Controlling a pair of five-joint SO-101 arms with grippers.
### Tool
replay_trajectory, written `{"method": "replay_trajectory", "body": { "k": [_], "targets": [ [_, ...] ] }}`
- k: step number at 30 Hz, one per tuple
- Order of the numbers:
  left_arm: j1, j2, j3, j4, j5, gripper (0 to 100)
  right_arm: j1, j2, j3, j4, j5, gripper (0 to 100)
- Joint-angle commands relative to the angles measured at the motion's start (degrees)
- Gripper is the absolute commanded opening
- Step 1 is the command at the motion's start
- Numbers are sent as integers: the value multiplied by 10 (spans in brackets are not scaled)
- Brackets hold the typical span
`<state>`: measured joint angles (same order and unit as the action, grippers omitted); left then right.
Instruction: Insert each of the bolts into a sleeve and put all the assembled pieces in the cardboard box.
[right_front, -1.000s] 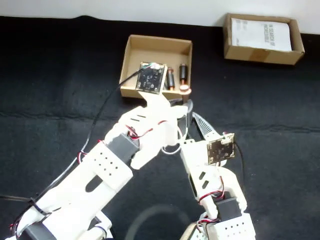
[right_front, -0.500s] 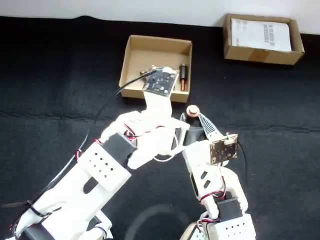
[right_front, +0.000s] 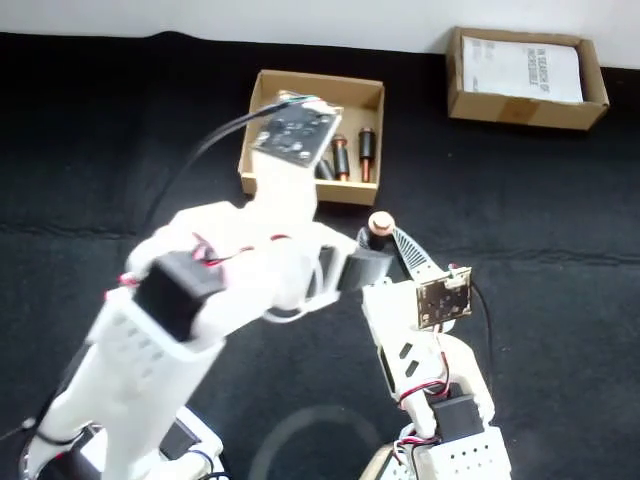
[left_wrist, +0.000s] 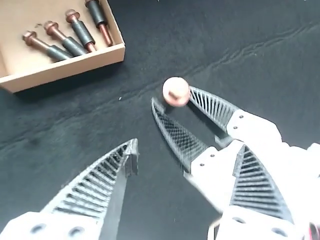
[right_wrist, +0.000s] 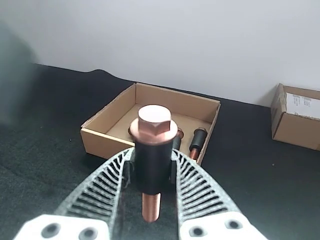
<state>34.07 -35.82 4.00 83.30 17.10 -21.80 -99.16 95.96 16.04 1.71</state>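
Just short of the front wall of the open brown cardboard box (right_front: 262, 100), the right gripper (right_wrist: 152, 156) clamps a copper hex-head bolt seated in a black cylindrical sleeve (right_wrist: 152, 172), upright. The left gripper (left_wrist: 186, 147) hangs above it, fingers spread wide. Inside the box lie several assembled bolt-and-sleeve pieces (left_wrist: 75, 44). Well beyond the box's right side sits a smaller cardboard tray holding printed paper (right_front: 520, 108).

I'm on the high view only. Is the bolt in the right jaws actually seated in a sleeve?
Observer: Yes. In the right wrist view the head of the bolt sits on the black sleeve, and its shank pokes out below.
Operator: What are the jaws gripping?
Observer: The right gripper is shut on the sleeve, not the bolt.
Operator: And the left side?
Observer: The left gripper is open and empty in its own wrist view.
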Motion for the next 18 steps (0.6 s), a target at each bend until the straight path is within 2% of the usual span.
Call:
{"method": "replay_trajectory", "body": {
  "k": [1, 5, 7, 12, 18],
  "targets": [
    [-18, -53, -63, 33, -5, 210, 1, -1, 75, -10, -3, 7],
    [-87, -126, -67, 33, -5, 0, 1, -1, 54, 27, -4, 7],
    [-131, -159, -63, 33, -5, 33, 1, -1, 36, 47, -4, 7],
    [-252, -228, -15, 33, -5, 8, 17, 0, -34, 66, -3, 7],
    [-375, -322, 118, 33, -5, 8, 22, 62, -146, 67, -1, 7]
  ]
}}
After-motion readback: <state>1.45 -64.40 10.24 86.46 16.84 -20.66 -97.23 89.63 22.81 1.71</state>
